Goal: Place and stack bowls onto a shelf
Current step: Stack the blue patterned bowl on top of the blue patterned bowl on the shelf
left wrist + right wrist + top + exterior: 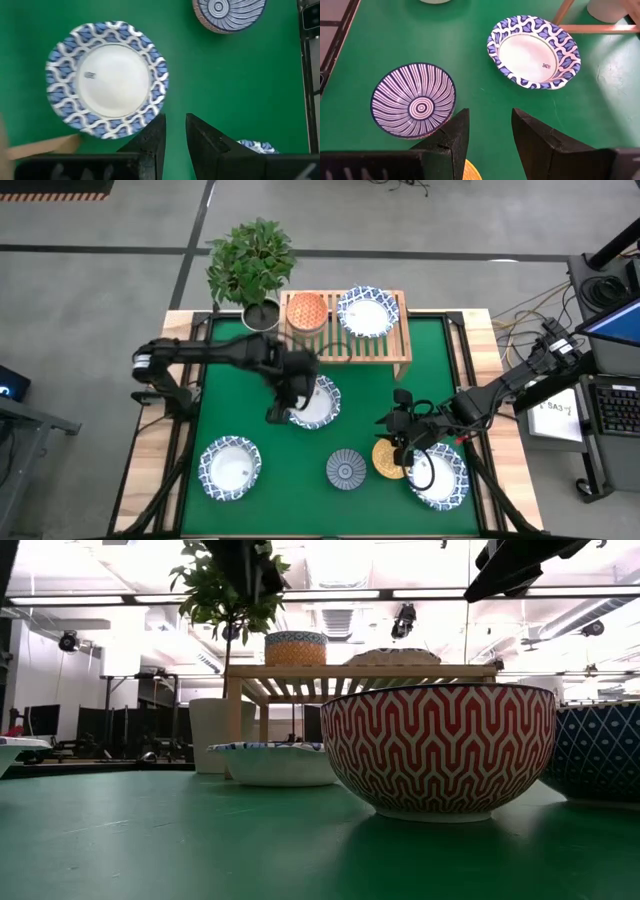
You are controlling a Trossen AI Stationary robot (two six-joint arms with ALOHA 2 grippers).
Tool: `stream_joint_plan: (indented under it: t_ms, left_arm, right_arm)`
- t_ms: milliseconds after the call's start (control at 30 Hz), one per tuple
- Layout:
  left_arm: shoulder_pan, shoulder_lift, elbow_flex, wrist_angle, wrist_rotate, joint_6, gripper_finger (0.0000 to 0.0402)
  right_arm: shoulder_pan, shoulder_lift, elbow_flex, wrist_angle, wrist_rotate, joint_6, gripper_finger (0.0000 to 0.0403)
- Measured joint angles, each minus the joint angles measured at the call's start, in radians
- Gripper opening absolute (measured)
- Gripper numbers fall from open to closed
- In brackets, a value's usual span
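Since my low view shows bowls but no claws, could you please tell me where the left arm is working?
Observer: The left claw is over the edge of the white blue-rimmed bowl at mid-table, in front of the shelf.
Operator: Thank you. And the right arm?
Observer: The right claw hangs open above the yellow-orange bowl, near the table's front right.
Operator: Is there anything in the red-patterned bowl that fills my view?
Observer: No, that striped bowl is empty; its inside shows blue lines fanning out from a ringed centre.
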Motion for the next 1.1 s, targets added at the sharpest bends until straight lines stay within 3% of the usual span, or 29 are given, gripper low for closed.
stream_joint_plan:
  t_ms: [300,633,800,1100]
  left_arm:
    - [-0.104,-0.232,-0.383,0.404,-0.028,-0.181,0.0056]
    - [-0.19,-0.522,-0.739,0.945,-0.302,-0.2,0.0056]
    - [-0.192,-0.615,-0.857,1.045,-0.324,-0.242,0.0056]
    - [-0.193,-0.697,-0.996,1.084,-0.325,-0.309,0.0056]
  right_arm:
    - [-0.037,0.0,0.0,0.066,0.029,-0.041,0.0137]
    - [-0.134,0.098,0.023,0.15,-0.002,-0.131,0.0137]
    - [-0.169,0.192,0.105,0.143,-0.061,-0.179,0.0137]
    - [-0.2,0.388,0.315,0.046,-0.064,-0.277,0.0137]
